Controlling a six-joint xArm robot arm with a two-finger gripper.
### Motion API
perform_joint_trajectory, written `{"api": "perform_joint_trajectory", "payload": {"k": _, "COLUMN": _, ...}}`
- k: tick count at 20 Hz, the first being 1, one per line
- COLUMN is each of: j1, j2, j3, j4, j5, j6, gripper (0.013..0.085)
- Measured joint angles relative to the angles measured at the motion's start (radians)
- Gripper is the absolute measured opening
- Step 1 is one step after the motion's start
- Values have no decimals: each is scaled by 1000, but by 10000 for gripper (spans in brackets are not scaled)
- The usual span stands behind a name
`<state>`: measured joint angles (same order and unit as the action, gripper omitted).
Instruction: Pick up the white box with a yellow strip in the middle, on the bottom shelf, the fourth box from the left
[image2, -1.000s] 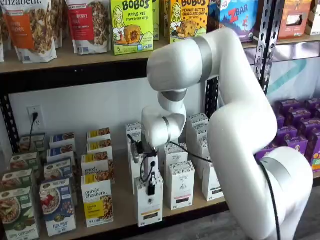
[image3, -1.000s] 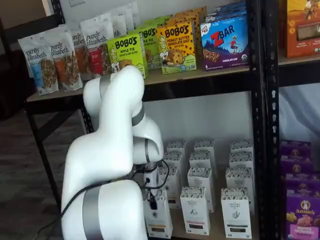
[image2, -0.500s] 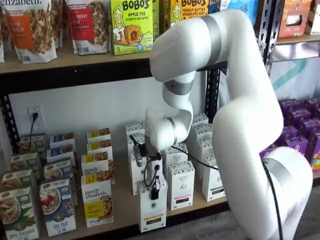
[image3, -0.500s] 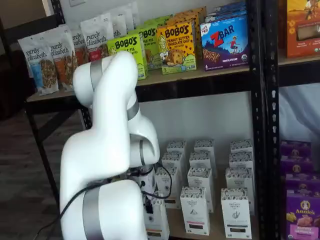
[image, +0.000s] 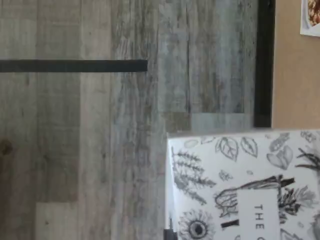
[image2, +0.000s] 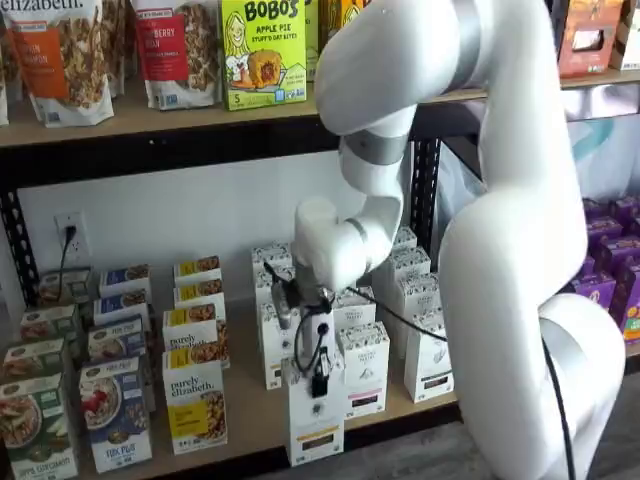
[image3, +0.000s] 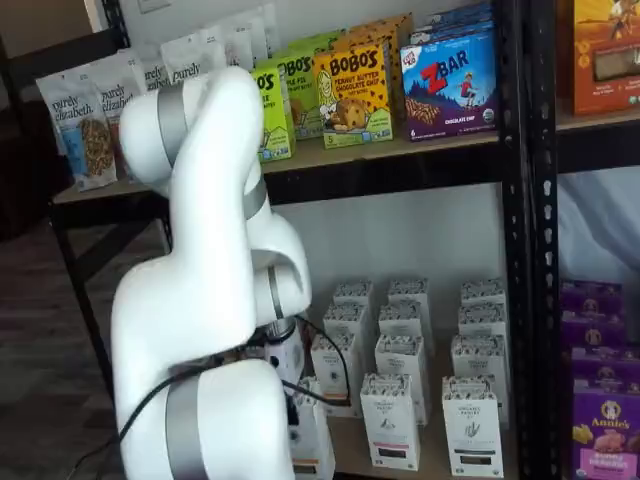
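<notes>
End effector (image2: 320, 385) clamped on top of the white box (image2: 316, 420), fingers closed on it. Box is held lifted off the bottom shelf (image2: 245, 415), at its front edge, upright, proud of its row, partly past the rail; wrist view shows its leaf-print top (image: 245, 185) over floor. In a shelf view only a sliver of the box (image3: 318, 440) shows beside the arm. Judgement: thin carton, light, stiff enough but walls will dent if squeezed hard; tall + narrow so it'll swing if held off-centre. Best hold = up top across the narrow faces, centred. Printed card prob a bit slick. Behind: like white cartons (image2: 362, 368) in rows, granola box (image2: 195, 405) just beside.
</notes>
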<state>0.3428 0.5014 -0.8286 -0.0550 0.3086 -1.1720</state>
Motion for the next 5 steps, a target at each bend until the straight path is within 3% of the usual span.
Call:
{"api": "perform_joint_trajectory", "payload": {"k": 2, "j1": 0, "j2": -46, "j3": 30, "j4": -15, "j5": 15, "j6": 14, "gripper": 490}}
{"api": "perform_joint_trajectory", "payload": {"k": 5, "j1": -2, "j2": -118, "j3": 60, "j4": 25, "j5": 76, "j6": -24, "gripper": 490}}
